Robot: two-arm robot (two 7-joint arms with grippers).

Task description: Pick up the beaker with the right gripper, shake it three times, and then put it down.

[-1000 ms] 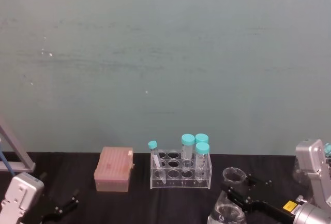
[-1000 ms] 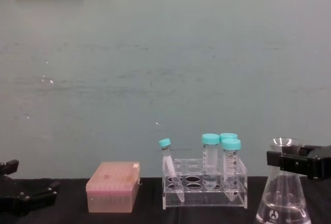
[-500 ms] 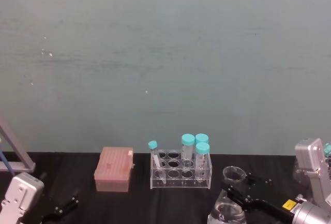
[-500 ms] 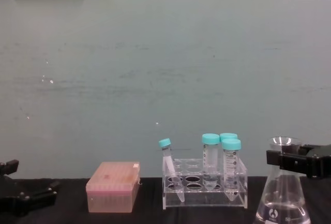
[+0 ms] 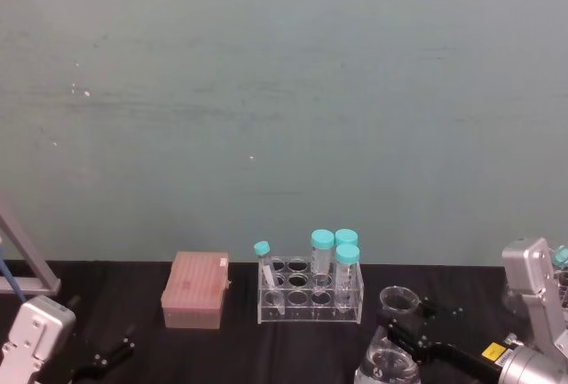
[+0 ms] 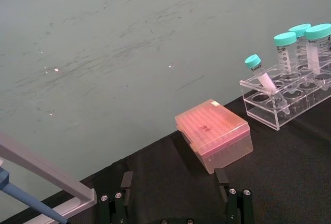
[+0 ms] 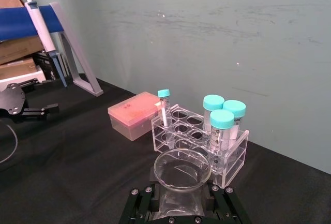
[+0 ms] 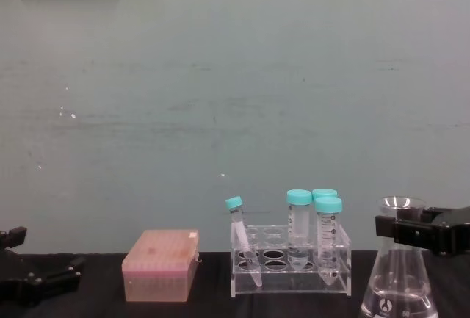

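We see the beaker (image 8: pixel 399 270) standing to the right of the tube rack (image 8: pixel 291 261), well apart from it, with the right end effector (image 8: pixel 411 231) clamped on its narrow neck just under the flared rim. In the right wrist view the jaws sit on either side of the neck, below the open mouth of the flask (image 7: pixel 181 175). We judge the glass stiff, smooth and breakable, so a grip on the neck suits it: the flare above the jaws would stop it sliding down through them. A little clear liquid seems to lie in the wide base, which puts the weight low and will swing under a shake. Whether the base touches the bench (image 8: pixel 205 307) we cannot tell. The left end effector (image 6: pixel 176 193) rests spread and empty, far left of the rack, beyond the pink tip box (image 8: pixel 160 264).
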